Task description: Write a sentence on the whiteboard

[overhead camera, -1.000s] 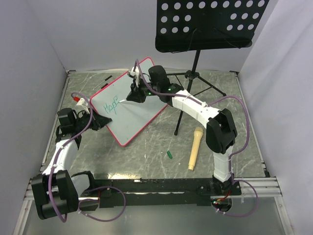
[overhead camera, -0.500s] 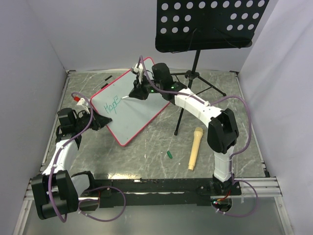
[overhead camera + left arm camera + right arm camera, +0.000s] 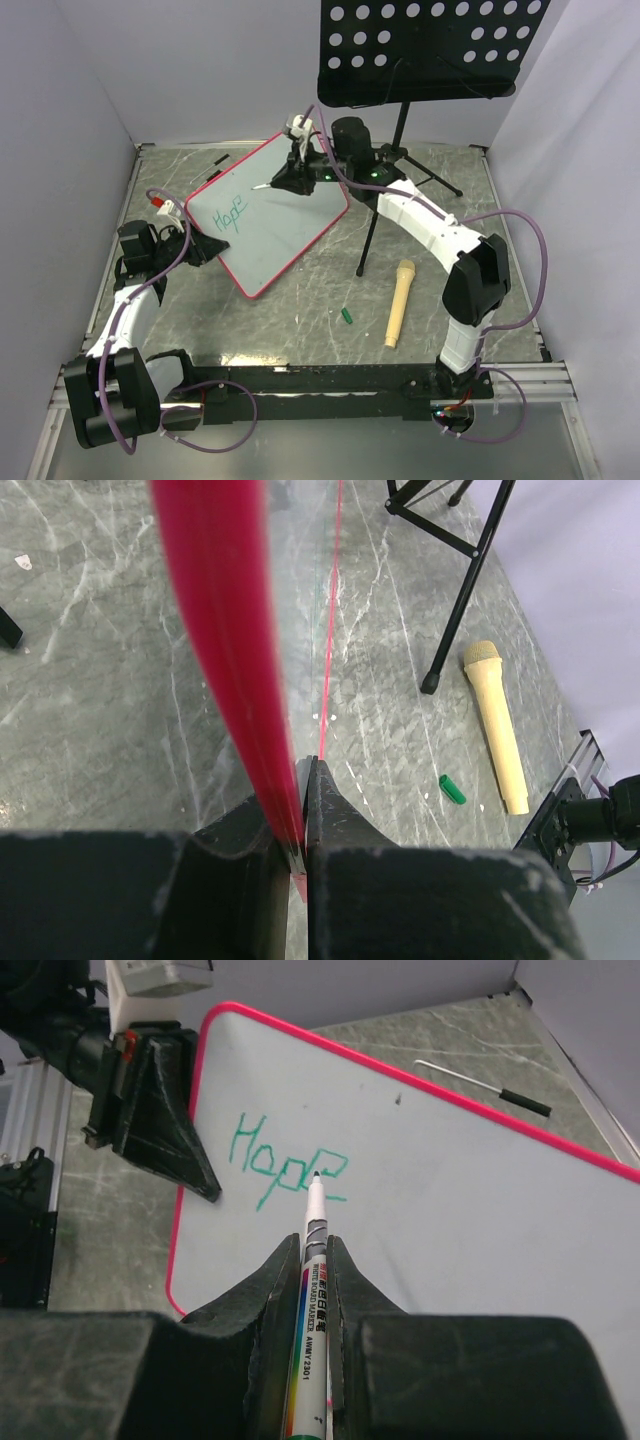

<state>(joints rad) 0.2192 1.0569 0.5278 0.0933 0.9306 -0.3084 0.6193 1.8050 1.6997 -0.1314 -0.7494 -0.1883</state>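
The left gripper (image 3: 300, 780) is clamped on the lower-left edge of the whiteboard (image 3: 285, 225). The right gripper (image 3: 312, 1250) is closed on a marker (image 3: 313, 1222), with its tip at the end of the sentence (image 3: 288, 1167), which reads only "Hope". I cannot tell whether the tip touches. A music stand (image 3: 385, 200) is just right of the whiteboard.

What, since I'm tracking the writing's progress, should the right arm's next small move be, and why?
Probably lower the marker in the right gripper onto the whiteboard just after "Hope" to start the next word: only that word is written, the tip seems lifted, and the left gripper clamps the board's edge.
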